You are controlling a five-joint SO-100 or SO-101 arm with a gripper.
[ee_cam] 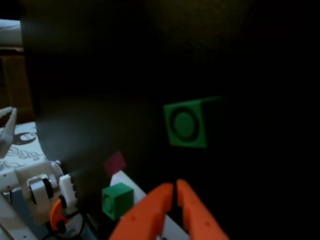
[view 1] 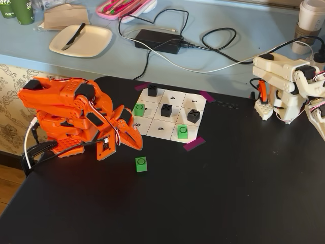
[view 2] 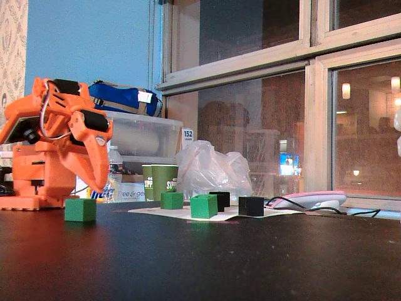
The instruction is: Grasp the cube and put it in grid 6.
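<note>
Black tabletop [view 1: 228,193] carries a paper 3x3 grid [view 1: 168,118] with purple-taped corners, a pale blue table behind it in a fixed view. Orange gripper [view 1: 136,141] hangs above the surface empty, its jaws brought narrowly together as the wrist view [ee_cam: 175,192] shows; the cube [view 1: 141,164], green with a black ring on top, sits off the paper on bare table just below and slightly right of the fingertips, not touching them. Grid 6 [view 1: 160,129] lies just right of the gripper and holds nothing, with another green cube [view 1: 183,131] in the next cell beyond.
</note>
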